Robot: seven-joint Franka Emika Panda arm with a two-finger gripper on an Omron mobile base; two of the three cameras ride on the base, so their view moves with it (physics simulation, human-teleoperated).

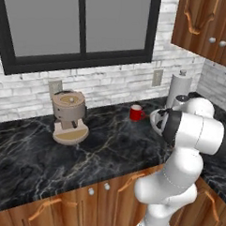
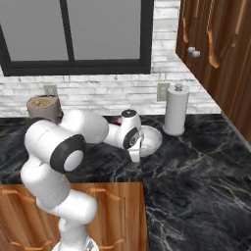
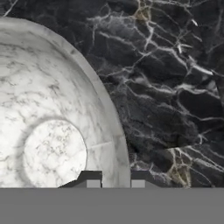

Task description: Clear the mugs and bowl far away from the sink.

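My gripper was clamped on the rim of the white marble bowl, one finger inside the wall and one outside, the jaws nearly together. The bowl's round base lay just to the inner side of my fingertips. The dark marble counter spread out beyond the rim on the outer side. The red mug stood on that counter behind my gripper, near the wall, and the coffee machine stood well apart beyond it.

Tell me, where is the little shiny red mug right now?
The glossy red mug stands on the black marble counter near the brick wall, between the tan coffee machine on its left and the white paper towel roll on its right.
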